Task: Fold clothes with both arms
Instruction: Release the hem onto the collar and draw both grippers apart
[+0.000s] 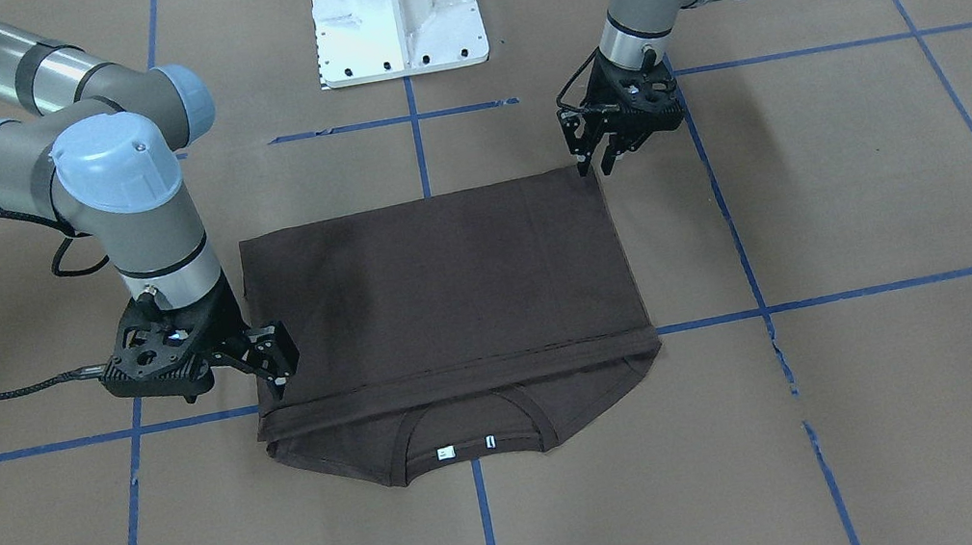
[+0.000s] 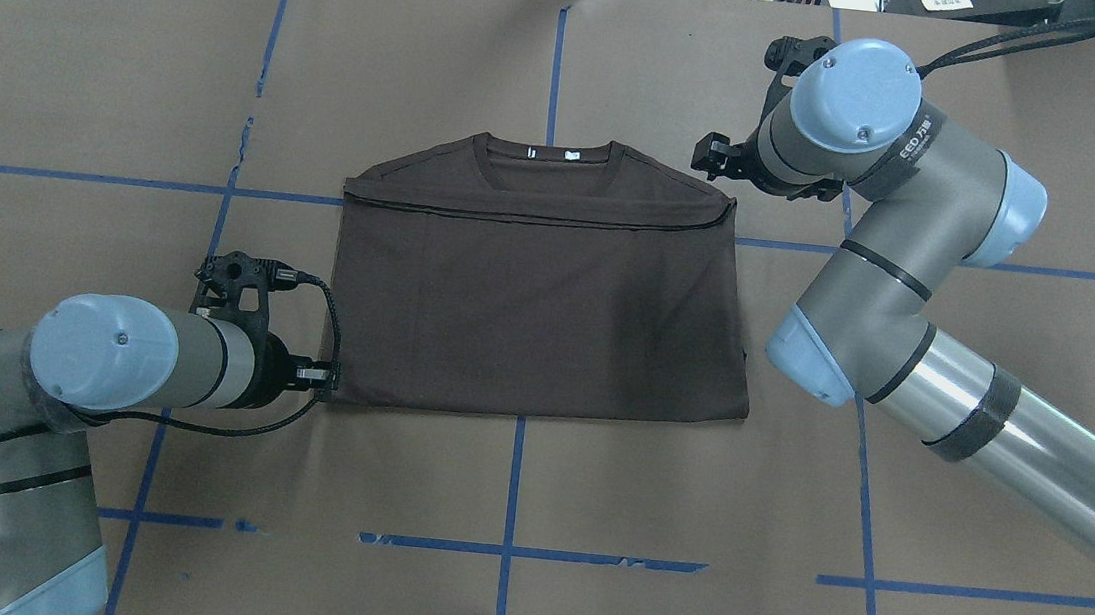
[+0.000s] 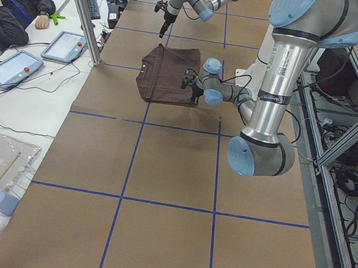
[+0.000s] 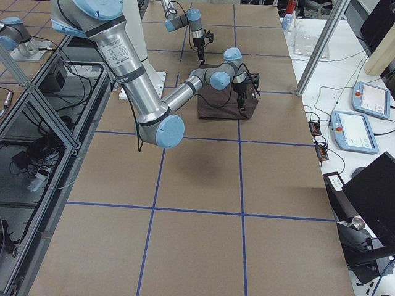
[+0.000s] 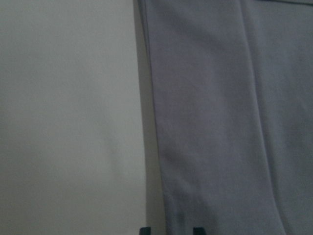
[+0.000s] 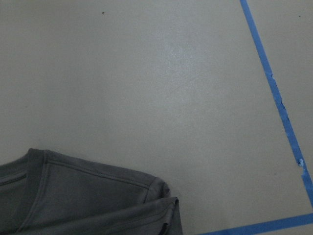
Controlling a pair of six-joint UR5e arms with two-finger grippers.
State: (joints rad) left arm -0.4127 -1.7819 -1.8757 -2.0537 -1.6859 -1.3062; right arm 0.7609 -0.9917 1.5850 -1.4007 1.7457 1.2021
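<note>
**Left gripper (image 1: 595,160) parted at the T-shirt's near corner**

Its fingertips (image 5: 197,229) stand a narrow gap apart and grip nothing. In the wrist view the cloth's edge runs up between them. The left arm (image 2: 101,355) bends low, its wrist tilted down at that corner. The dark brown T-shirt (image 2: 537,317) lies flat mid-table on brown paper (image 2: 130,56) crossed by blue tape lines (image 2: 513,485). It is smooth knit, folded into a near rectangle, with the hem brought up just short of the ribbed collar (image 1: 476,457). Two small white tags (image 1: 444,453) show there. At the far shoulder the right gripper (image 1: 278,376) hangs at the folded edge; I cannot tell whether its jaws are parted. The right arm (image 2: 916,233) reaches out with its elbow bent.
</note>
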